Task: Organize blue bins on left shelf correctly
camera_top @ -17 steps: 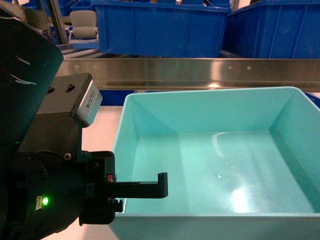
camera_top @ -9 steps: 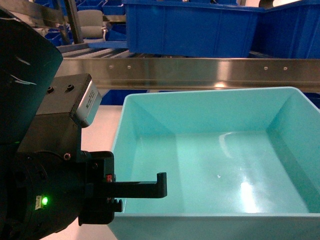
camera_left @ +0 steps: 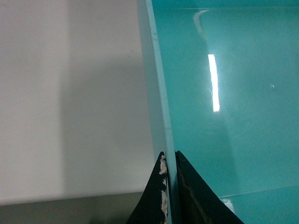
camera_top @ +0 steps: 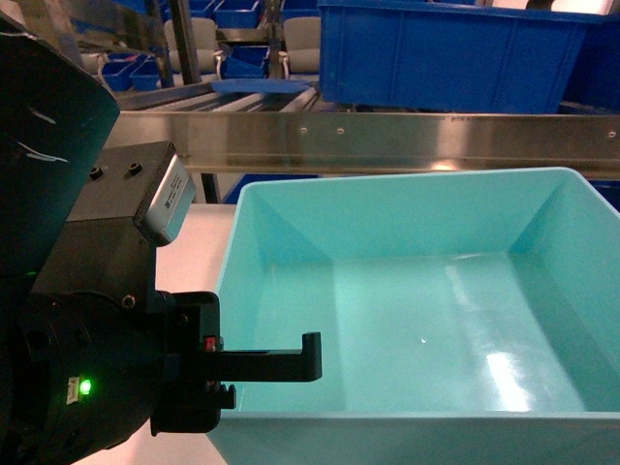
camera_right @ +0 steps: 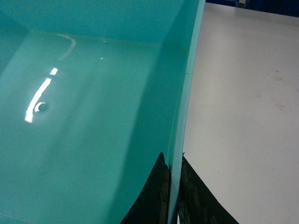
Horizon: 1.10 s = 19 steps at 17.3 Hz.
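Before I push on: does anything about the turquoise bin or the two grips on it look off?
Nothing stands out. The turquoise bin is empty, sits level and shows no cracks or spills. The left tool pinches its left wall and the right tool its right wall, each squarely on the rim.

Empty turquoise bin (camera_top: pixel 417 320), upright

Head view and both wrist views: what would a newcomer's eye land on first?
The big empty turquoise bin fills the centre, with each gripper pinching a side wall: left gripper on its left wall, right gripper on its right. Behind runs the shiny steel shelf rail, a royal-blue bin on it.
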Tool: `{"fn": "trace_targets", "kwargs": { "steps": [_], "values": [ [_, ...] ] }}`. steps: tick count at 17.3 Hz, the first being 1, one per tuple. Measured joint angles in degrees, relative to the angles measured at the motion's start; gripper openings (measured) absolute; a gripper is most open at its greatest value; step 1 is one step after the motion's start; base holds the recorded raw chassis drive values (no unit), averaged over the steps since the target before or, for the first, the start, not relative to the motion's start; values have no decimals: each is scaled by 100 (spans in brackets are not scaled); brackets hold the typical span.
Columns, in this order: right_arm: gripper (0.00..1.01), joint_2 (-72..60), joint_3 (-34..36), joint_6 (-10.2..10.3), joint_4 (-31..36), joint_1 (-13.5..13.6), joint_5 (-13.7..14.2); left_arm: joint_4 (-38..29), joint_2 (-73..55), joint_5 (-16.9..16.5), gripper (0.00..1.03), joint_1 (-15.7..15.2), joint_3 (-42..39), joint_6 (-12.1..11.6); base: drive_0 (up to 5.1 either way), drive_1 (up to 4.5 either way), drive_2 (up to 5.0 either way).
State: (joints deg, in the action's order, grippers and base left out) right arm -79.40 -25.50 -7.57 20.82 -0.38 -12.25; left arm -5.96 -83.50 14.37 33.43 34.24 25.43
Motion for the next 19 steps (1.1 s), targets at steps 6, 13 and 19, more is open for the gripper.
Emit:
{"fn": "trace_targets", "kwargs": {
  "steps": [6,13,19],
  "values": [
    [2,0,0,0,-2,0,0,0,0,2,2,0,0,0,-494,252,252],
    [2,0,0,0,0,0,0,-2,0,2,2,0,0,0,-490,255,255],
    [2,0,0,0,-2,0,0,-2,0,2,2,0,0,0,-490,251,251]
  ]
}}
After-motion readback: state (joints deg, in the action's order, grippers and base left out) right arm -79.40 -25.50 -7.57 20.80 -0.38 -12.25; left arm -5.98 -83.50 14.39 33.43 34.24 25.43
